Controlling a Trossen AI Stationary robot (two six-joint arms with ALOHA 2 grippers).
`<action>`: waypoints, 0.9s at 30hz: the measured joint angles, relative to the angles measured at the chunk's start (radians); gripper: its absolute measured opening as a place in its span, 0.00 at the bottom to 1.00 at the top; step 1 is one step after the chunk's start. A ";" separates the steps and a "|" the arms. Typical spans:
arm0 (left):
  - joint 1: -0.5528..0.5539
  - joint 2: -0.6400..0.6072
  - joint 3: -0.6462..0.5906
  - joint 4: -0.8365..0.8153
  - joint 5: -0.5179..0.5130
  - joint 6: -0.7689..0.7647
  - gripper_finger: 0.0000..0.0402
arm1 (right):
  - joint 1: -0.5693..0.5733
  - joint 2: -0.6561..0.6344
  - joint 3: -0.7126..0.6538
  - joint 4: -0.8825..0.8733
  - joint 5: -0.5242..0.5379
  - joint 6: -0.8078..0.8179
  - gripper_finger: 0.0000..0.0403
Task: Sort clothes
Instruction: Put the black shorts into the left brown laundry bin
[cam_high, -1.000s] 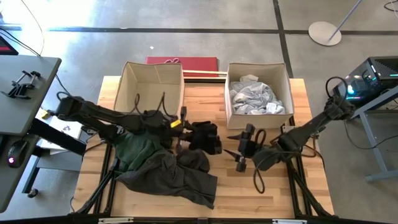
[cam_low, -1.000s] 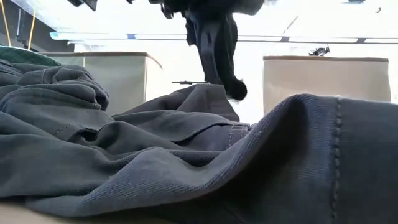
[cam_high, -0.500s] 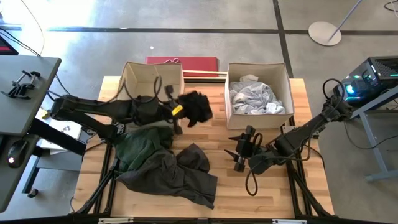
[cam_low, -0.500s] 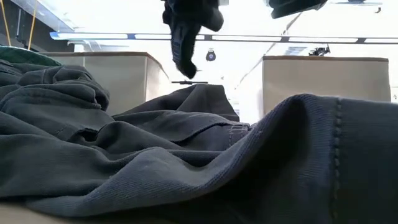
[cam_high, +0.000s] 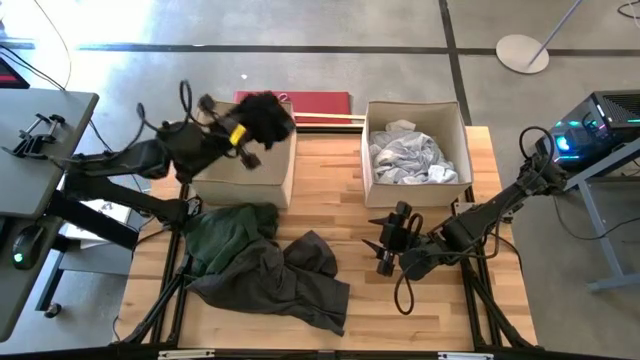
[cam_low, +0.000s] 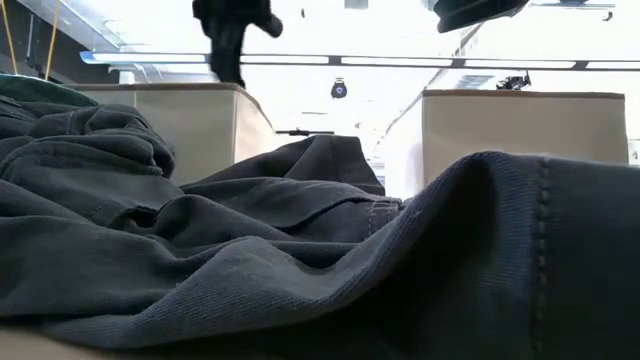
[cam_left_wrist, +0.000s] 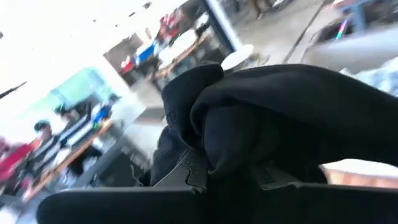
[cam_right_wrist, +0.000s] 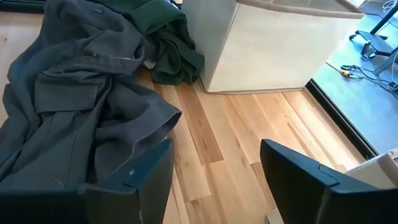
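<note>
My left gripper (cam_high: 250, 135) is raised over the left beige box (cam_high: 245, 170) and is shut on a small black garment (cam_high: 266, 115), which covers the middle and right of the left wrist view (cam_left_wrist: 267, 118). In the low view the black garment (cam_low: 230, 30) hangs above that box (cam_low: 190, 120). A dark green garment (cam_high: 230, 230) and a charcoal grey one (cam_high: 300, 275) lie spread on the table. White and light grey clothes (cam_high: 405, 158) lie in the right box (cam_high: 460, 130). My right gripper (cam_high: 385, 245) hovers open right of the charcoal garment (cam_right_wrist: 81, 106). My left gripper holds the black garment in a bunch (cam_left_wrist: 217, 155), pinched between its two fingers, which point about level toward the table's right. The cloth folds over the fingers and hides which edge or layer they have. The garment is clear of the table and its loose end (cam_low: 228, 65) hangs down.
Both boxes stand at the table's far edge, with a gap of bare wood (cam_high: 330, 160) between them. A red flat thing (cam_high: 300, 98) lies behind the left box. Bare wood (cam_right_wrist: 224, 137) shows before my right gripper. A desk (cam_high: 30, 140) stands left of the table.
My left gripper has risen and swung toward the table's far left, from the table's middle to above the left box, tipping up to level. The black garment went with it, lifted clear of the table and the other clothes.
</note>
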 joint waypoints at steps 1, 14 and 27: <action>0.023 -0.010 -0.003 -0.022 0.001 -0.016 0.06 | 0.000 0.000 0.000 0.000 0.000 0.000 0.56; 0.309 -0.055 -0.212 -0.185 0.138 -0.311 0.06 | 0.000 0.000 0.000 -0.003 0.000 0.018 0.56; 0.602 0.050 -0.423 -0.226 0.480 -0.548 0.06 | 0.000 0.000 0.000 0.004 0.002 0.018 0.56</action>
